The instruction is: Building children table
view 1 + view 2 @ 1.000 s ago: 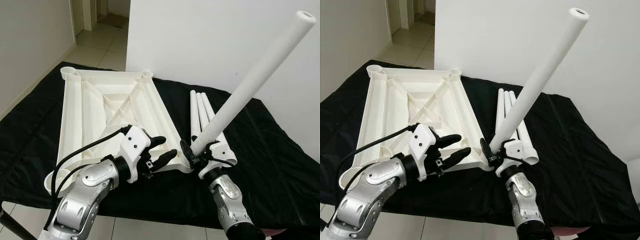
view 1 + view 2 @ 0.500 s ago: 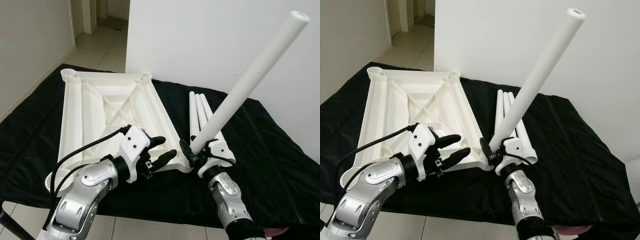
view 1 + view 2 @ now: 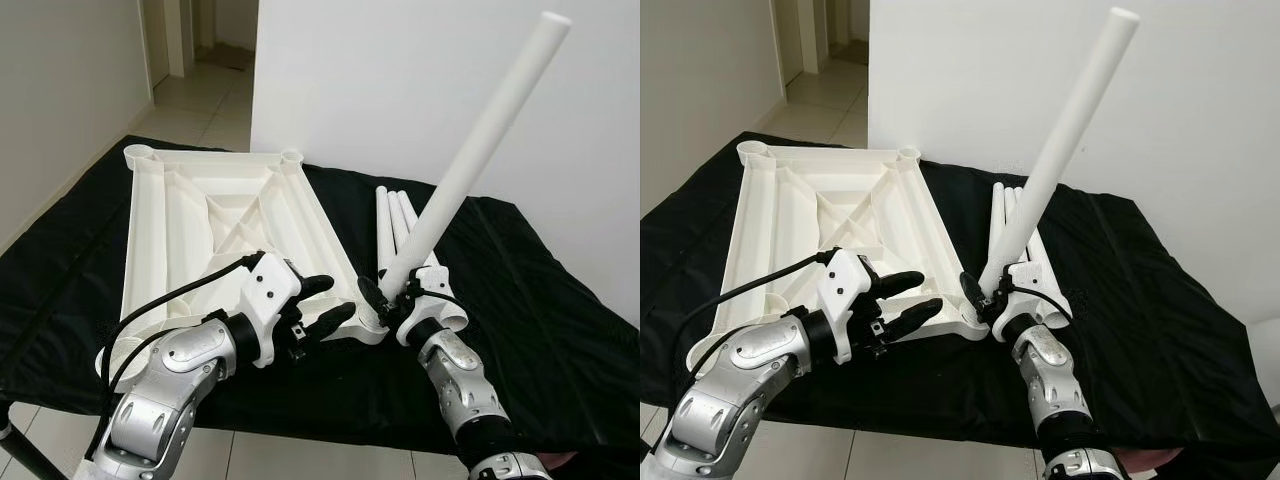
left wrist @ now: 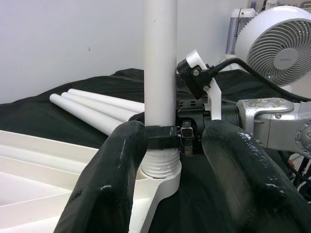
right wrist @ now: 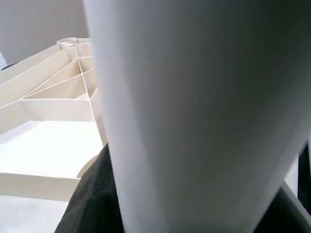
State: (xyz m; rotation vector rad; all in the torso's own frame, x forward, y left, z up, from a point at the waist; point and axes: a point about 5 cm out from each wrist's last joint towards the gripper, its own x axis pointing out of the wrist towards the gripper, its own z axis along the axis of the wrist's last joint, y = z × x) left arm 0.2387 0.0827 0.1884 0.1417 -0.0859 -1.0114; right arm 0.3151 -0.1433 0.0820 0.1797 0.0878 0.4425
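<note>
**Colours of Components**

The tabletop [image 3: 210, 215], the held leg [image 3: 470, 160] and the three spare legs [image 3: 398, 215] are plain white plastic. The cloth [image 3: 560, 320] beneath is solid black. Both the left gripper [image 3: 322, 303] and the right gripper [image 3: 378, 300] have black fingers on white mounts; the arms are silver. The fan [image 4: 277, 43] is white.

I can read no text, label, brand, number or sign anywhere in these views.
</note>
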